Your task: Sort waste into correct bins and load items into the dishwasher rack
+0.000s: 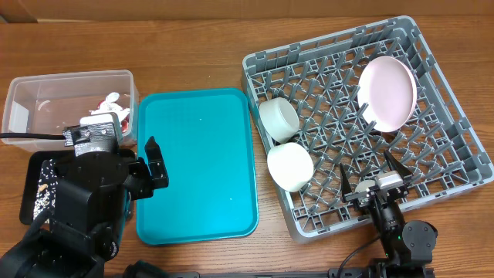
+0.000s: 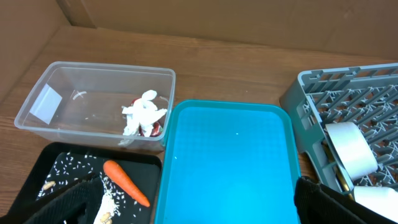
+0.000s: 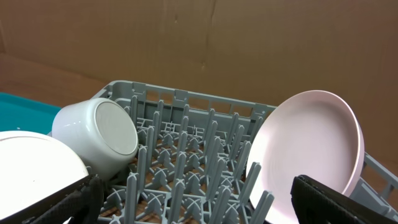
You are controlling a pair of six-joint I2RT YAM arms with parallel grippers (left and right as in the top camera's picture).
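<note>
The left pincer (image 2: pixel 198 182) is spread wide and holds nothing. Only its two dark fingers (image 2: pixel 68 202) show, cut off at the lower corners of the left wrist view. It hangs over the left edge of the teal tray (image 1: pixel 197 166), which lies bare in the middle of the worktop (image 1: pixel 193 46).

At the upper left stands the clear tub (image 1: pixel 69 104), with crumpled paper (image 2: pixel 143 112) at its right end. The red wrapper (image 2: pixel 147 129) behind the paper is mostly covered by it.

Below the tub, the black tray (image 1: pixel 38 185) is largely hidden under the left arm in the overhead view. The wrist view shows the carrot (image 2: pixel 124 182) lying in it among white grains (image 2: pixel 68 167), with beige scraps (image 2: pixel 46 185) at the frame's lower left edge, partly cut off.

The rack (image 1: pixel 455 154) fills the right side. The plate (image 1: pixel 387 93) stands on edge between pegs in its upper right part. The upper bowl (image 1: pixel 278 117) lies tipped on its side at the rack's left edge, and the lower bowl (image 1: pixel 289 167) sits just below it. A pale sliver between them is too small to name.

The right pincer (image 1: pixel 372 176) hovers over the rack's lower edge with its jaws apart and nothing between them.
</note>
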